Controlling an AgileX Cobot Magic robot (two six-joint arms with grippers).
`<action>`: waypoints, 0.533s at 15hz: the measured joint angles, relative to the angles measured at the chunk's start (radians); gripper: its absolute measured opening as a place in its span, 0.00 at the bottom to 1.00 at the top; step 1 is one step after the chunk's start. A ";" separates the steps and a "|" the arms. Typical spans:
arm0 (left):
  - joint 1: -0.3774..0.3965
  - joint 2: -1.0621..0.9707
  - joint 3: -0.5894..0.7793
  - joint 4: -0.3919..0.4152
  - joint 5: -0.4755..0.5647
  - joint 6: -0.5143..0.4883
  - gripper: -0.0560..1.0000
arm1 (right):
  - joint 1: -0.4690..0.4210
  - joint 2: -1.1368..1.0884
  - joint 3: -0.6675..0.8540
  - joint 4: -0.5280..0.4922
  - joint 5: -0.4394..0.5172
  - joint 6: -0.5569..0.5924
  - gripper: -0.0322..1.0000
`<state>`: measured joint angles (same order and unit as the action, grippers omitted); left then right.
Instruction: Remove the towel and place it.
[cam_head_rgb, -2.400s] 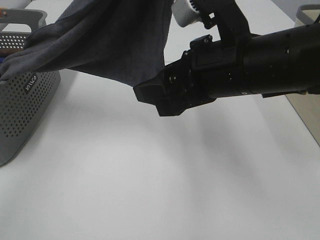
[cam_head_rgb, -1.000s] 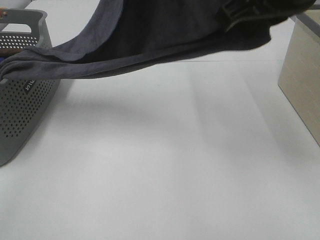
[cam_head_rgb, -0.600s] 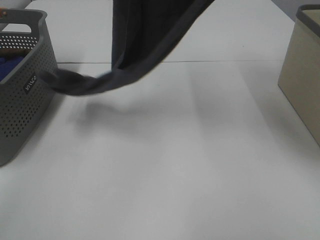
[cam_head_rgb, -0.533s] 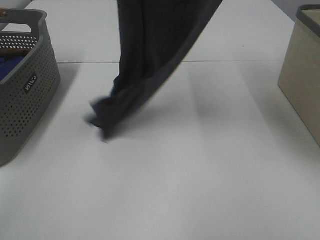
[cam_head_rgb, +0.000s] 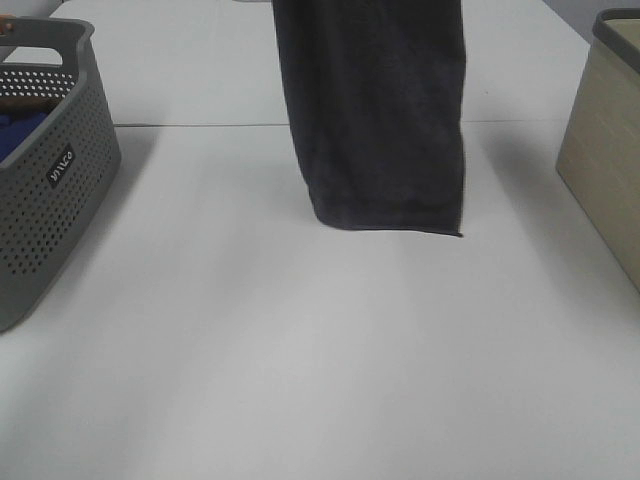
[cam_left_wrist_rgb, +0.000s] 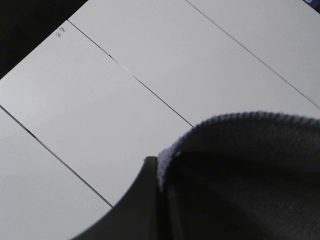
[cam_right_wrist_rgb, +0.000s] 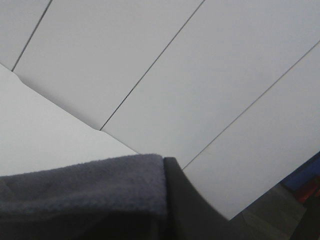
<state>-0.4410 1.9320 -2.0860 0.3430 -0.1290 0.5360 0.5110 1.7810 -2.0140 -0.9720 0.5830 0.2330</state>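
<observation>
Towel (cam_head_rgb: 380, 120) hangs straight down mid-scene, bottom hem low over white surface (cam_head_rgb: 300, 350), contact unclear. Grey basket (cam_head_rgb: 60, 200) one side, beige bin (cam_head_rgb: 605, 150) other. Left jaws pressed together, pinching towel; right jaws likewise.

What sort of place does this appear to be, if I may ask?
Probably a lab bench staged for laundry handling: a white table, a grey perforated basket at its left, a beige bin at its right, and a dark towel hanging above.
</observation>
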 joint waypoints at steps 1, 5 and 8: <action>0.014 0.023 0.000 0.000 -0.039 0.000 0.05 | -0.039 0.021 0.000 0.013 -0.047 0.028 0.04; 0.068 0.125 -0.009 -0.014 -0.202 0.000 0.05 | -0.095 0.101 -0.003 0.038 -0.277 0.080 0.04; 0.110 0.212 -0.075 -0.072 -0.276 0.000 0.05 | -0.124 0.187 -0.080 0.037 -0.350 0.083 0.04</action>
<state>-0.3310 2.1440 -2.1610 0.2710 -0.4050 0.5360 0.3870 1.9680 -2.0940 -0.9350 0.2330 0.3160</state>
